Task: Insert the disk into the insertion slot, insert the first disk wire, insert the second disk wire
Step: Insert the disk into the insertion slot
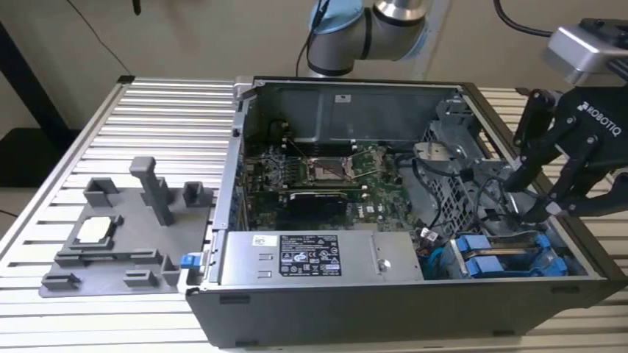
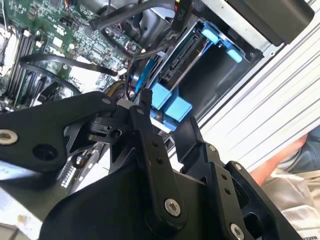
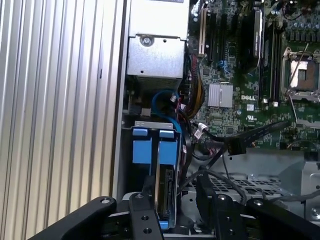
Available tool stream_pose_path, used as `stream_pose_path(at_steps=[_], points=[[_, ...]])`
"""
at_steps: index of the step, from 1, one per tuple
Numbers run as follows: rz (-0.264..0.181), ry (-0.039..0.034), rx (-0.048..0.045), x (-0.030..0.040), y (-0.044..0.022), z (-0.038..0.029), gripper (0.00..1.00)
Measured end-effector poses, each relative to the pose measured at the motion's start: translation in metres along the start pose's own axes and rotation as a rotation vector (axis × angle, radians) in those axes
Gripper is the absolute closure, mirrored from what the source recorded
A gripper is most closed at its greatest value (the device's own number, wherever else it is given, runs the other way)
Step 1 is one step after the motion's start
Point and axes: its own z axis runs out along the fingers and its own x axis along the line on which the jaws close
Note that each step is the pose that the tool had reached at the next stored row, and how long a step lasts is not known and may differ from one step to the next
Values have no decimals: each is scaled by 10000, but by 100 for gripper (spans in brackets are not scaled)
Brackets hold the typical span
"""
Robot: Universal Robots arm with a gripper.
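Observation:
The disk (image 3: 165,192) sits in its blue caddy (image 3: 142,151) inside the insertion slot (image 1: 490,263) at the case's front corner, on the exterior view's right. In the second wrist view the caddy (image 2: 170,106) lies just past my fingertips (image 2: 145,97). My gripper (image 1: 530,202) reaches down into the case over that bay. Its fingers stand apart on either side of the disk's end in both wrist views, so it is open with nothing clamped. A black wire with a loose connector (image 3: 235,146) hangs beside the bay over the motherboard.
The open computer case (image 1: 324,312) lies on a slatted metal table (image 1: 167,110). A grey power-supply box (image 1: 309,257) sits beside the bay, and the motherboard (image 1: 324,176) lies behind it. Tangled cables (image 1: 461,184) crowd the drive cage. A grey fixture plate (image 1: 118,243) lies on the exterior view's left.

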Motion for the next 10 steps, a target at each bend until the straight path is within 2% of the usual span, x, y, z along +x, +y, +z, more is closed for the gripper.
stream_pose_path(at_steps=[4, 10], points=[[-182, 15, -4, 4, -54, 3, 53], [-311, 31, 20, 6, -84, 8, 53]])
